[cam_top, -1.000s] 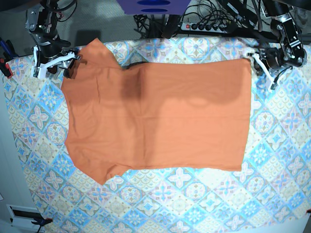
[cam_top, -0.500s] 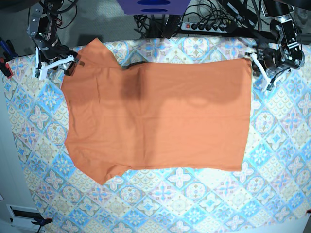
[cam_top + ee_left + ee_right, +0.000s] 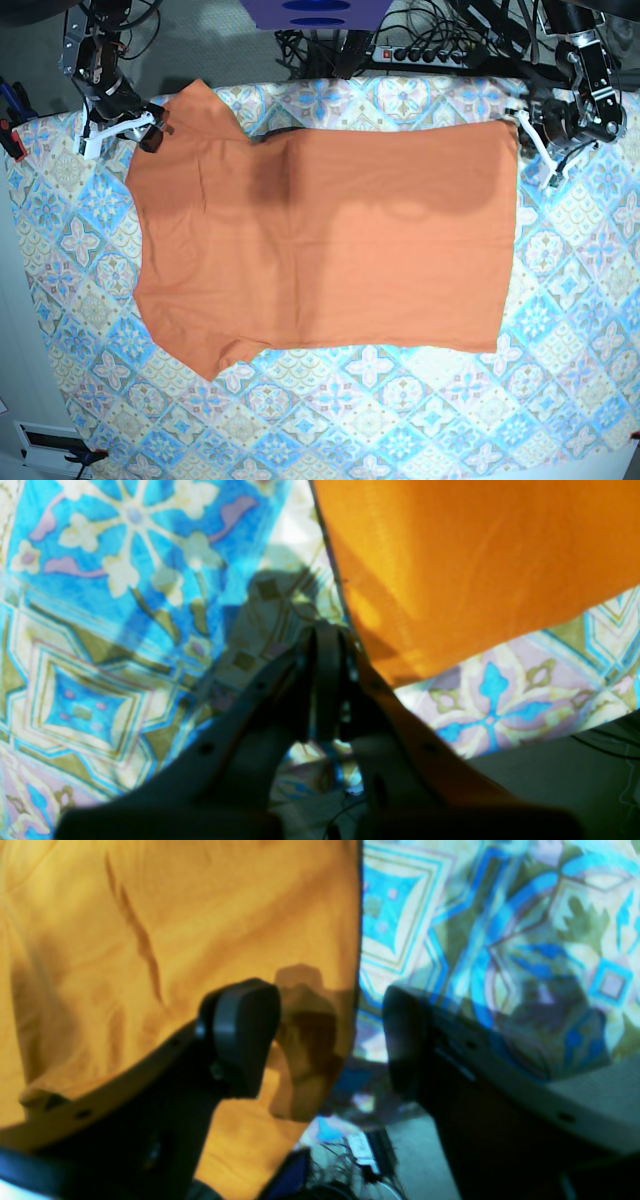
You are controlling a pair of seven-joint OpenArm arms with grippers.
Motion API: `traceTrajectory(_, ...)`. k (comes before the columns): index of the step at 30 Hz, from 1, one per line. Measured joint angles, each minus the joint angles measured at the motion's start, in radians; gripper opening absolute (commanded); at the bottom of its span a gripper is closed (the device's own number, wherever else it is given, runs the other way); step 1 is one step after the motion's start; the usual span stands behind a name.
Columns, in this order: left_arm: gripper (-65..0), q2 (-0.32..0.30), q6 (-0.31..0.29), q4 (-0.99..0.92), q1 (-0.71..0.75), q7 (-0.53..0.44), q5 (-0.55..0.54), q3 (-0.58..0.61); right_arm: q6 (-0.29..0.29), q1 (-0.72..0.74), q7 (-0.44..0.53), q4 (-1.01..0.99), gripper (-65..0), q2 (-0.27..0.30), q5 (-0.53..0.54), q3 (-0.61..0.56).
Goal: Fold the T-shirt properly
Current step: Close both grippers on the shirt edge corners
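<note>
The right arm has come down slightly; right end effector (image 3: 325, 1040) gapes empty over the sleeve, left end effector (image 3: 325, 680) is closed, empty. T-shirt (image 3: 320, 240) looks limp, light; pinch corners.

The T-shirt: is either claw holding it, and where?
No. The T-shirt lies flat; the left gripper is shut beside its corner, the right gripper open over a sleeve edge.

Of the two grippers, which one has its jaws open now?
The right gripper, over the sleeve edge of the plain orange cloth T-shirt, stands with jaws apart. The left gripper, beside the shirt's hem corner, has its jaws pressed together.
</note>
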Motion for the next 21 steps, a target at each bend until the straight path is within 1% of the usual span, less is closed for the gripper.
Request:
traceTrajectory(5, -65.0, -0.002, 0.0, 0.0, 0.0, 0.0, 0.0, 0.0, 0.016, 0.023, 0.039, -0.049, -29.0, 0.002, 0.013, 0.002)
traceTrajectory(10, -65.0, -0.002, 0.0, 0.0, 0.0, -0.001, 0.0, 0.0, 0.019, 0.016, 0.048, -0.05, -29.0, 0.001, 0.013, 0.005)
traceTrajectory(12, -65.0, -0.002, 0.0, 0.0, 0.0, 0.001, 0.0, 0.0, 0.025, 0.007, 0.037, -0.047, -29.0, 0.001, 0.023, 0.021)
traceTrajectory(15, -65.0, -0.002, 0.0, 0.0, -0.002, 0.002, 0.001, 0.0, 0.033, -0.005, -0.008, -0.042, -29.0, 0.002, 0.032, 0.035)
traceTrajectory(17, -65.0, -0.002, -0.003, 0.0, -0.004, 0.001, 0.016, 0.001, 0.028, -0.008, -0.032, -0.03, -29.0, 0.001, 0.029, 0.035)
traceTrajectory(21, -65.0, 0.003, -0.008, 0.0, -0.009, 0.004, 0.039, 0.002, 0.021, -0.058, -0.046, 0.014, -29.0, -0.002, 0.022, 0.03)
